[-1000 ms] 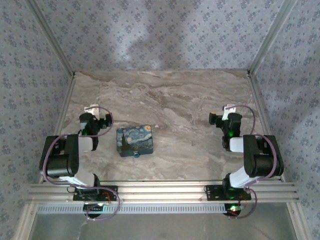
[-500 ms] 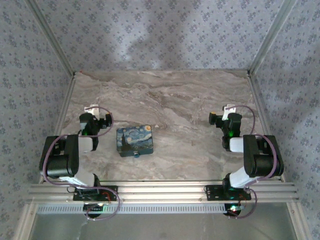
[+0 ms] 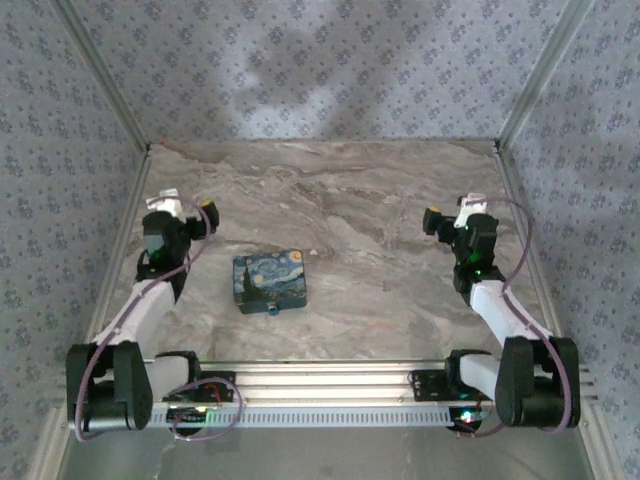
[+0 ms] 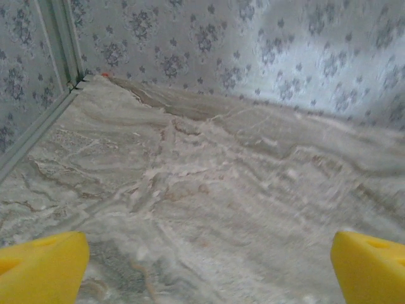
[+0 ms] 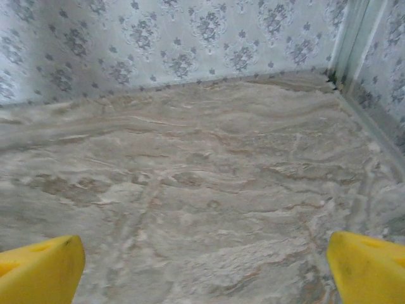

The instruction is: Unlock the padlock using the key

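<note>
Your left gripper [image 4: 209,269] has its yellow wedge-shaped fingertips [image 4: 39,271] spread wide over the bare marble-patterned tabletop [image 4: 209,164], with nothing between them. Your right gripper [image 5: 202,266] stands just as wide and just as empty. You'll find the tiny blue padlock [image 3: 271,311] at the near edge of the dark-blue, night-sky-painted box [image 3: 270,280], lying between your two arms and well apart from both grippers.

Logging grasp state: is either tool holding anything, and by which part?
Nothing: the left tool and right tool are open and empty.
</note>
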`<state>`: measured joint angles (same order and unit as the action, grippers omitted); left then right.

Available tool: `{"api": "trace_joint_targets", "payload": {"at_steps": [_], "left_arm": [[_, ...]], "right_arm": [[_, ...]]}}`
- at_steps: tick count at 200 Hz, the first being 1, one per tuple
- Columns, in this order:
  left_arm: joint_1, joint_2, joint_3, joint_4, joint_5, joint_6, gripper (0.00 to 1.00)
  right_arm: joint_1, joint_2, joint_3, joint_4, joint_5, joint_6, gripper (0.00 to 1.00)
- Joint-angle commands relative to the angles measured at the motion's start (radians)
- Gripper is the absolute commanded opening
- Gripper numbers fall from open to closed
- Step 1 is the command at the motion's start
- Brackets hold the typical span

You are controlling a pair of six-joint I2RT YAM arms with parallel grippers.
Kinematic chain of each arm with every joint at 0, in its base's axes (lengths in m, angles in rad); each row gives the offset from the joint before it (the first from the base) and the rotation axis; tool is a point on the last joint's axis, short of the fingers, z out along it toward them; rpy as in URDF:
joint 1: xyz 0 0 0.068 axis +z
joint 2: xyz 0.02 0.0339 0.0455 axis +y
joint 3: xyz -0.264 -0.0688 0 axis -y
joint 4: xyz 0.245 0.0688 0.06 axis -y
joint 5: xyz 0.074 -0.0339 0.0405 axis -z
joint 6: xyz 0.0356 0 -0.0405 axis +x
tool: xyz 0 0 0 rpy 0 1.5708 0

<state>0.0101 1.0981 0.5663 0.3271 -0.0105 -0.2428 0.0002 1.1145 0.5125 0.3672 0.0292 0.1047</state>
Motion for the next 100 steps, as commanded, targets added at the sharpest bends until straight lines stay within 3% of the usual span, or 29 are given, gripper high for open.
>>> {"api": "trace_joint_targets", "payload": {"at_steps": [1, 44, 100], "left_arm": [[-0.012, -0.066, 0.062, -0.209, 0.041, -0.206, 0.96], [-0.125, -0.117, 0.054, -0.202, 0.163, -0.351, 0.96], [-0.357, -0.029, 0.057, -0.126, 0.179, -0.39, 0.96]], "right_arm": [[0.052, -0.046, 0.103, -0.352, -0.019, 0.135, 0.98], [0.231, -0.051, 0.156, -0.662, -0.056, 0.236, 0.94], [0.445, 0.069, 0.17, -0.865, -0.071, 0.232, 0.85]]}}
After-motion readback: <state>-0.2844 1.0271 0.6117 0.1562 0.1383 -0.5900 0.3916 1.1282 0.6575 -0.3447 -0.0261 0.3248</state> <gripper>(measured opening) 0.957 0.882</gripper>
